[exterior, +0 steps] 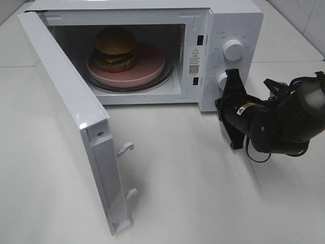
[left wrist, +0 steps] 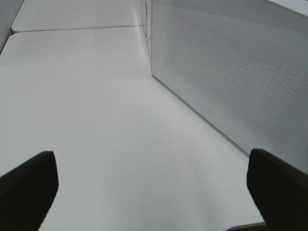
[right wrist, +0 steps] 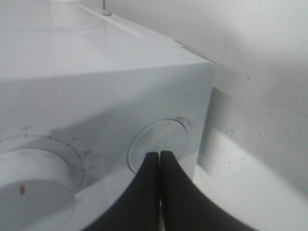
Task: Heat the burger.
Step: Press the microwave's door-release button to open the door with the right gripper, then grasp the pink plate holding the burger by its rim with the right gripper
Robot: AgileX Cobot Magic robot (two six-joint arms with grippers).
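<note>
Showing only two cut-off black tips, the left fingers point(left wrist: 29, 185) stand wide apart over the white desk point(left wrist: 110, 96) beside a perforated white panel point(left wrist: 231, 72). The right fingers point(right wrist: 144, 192), pressed together empty, are at the flat round button below the two knobs. The small brown-bunned burger point(exterior: 116, 48) sits on the pink round plate point(exterior: 152, 66) inside the white microwave oven point(exterior: 238, 20), its door point(exterior: 61, 101) swung open.

Left gripper point(left wrist: 154, 187) spread wide; right gripper point(right wrist: 160, 158) pinched tight, arm point(exterior: 284, 119) stretched forward, low.
</note>
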